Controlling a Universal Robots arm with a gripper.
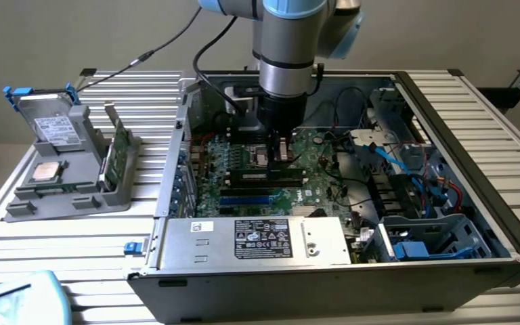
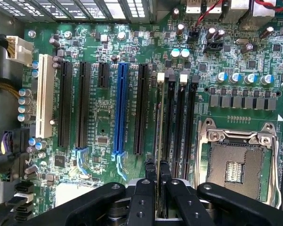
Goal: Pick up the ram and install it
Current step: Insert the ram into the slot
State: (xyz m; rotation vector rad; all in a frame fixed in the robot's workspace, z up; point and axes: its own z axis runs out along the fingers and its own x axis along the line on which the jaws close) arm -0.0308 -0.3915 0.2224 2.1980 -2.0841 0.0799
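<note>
The ram point(image 2: 158, 122) appears edge-on as a thin green stick, lying along a memory slot point(image 2: 179, 127) on the green motherboard point(image 2: 104, 132). My gripper point(image 2: 157, 172) is shut on the ram's near end, one black finger on each side. I cannot tell whether the stick sits fully in the slot or just above it. In the exterior view the gripper point(image 1: 278, 154) reaches straight down into the open computer case point(image 1: 459, 122), over the middle of the board.
An open processor socket point(image 2: 236, 160) lies beside the memory slots, and blue point(image 2: 121, 108) and white point(image 2: 43, 94) expansion slots lie on the other side. A grey holder point(image 1: 61, 196) at the exterior view's left carries a drive point(image 1: 54, 128), a silver processor point(image 1: 45, 172) and another green board point(image 1: 116, 152). Cables point(image 1: 405, 162) crowd the case's right.
</note>
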